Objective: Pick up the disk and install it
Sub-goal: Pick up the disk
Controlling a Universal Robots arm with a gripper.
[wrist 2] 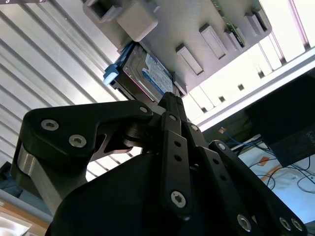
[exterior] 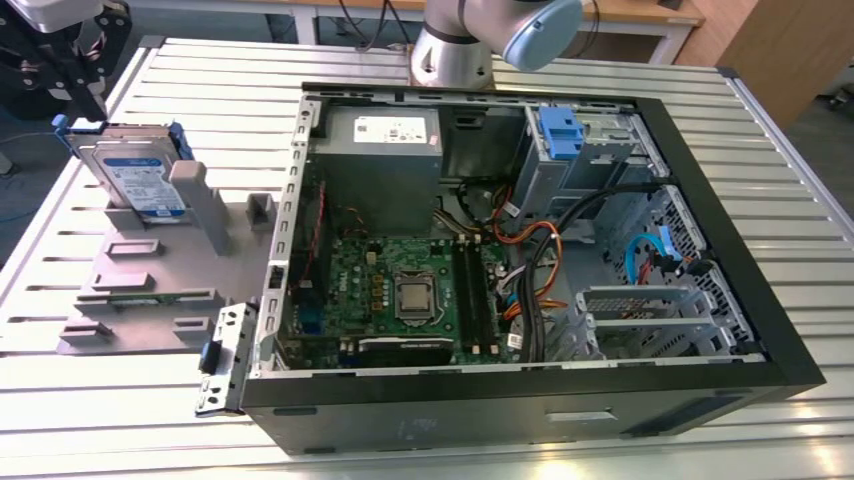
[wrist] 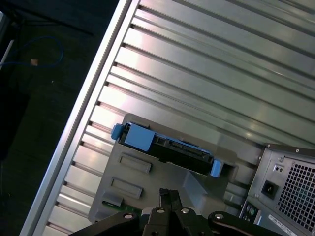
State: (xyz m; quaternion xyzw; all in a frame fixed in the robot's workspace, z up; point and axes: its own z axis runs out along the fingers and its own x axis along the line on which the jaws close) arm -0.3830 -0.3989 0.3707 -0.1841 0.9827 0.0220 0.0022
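Gripper hovers just above the disk, fingers pressed together, holding nothing. Disk stands upright in grey holder, beside open computer case.

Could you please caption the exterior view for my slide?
Disk stands on edge in a grey fixture beside the open computer case.

The worktop is carrying one disk, one grey holder block and one open computer case. Inside that case one power supply box, one green mainboard and one blue bracket are sitting, with one processor socket showing on the board. One robot arm is reaching over the scene, bearing one hand.
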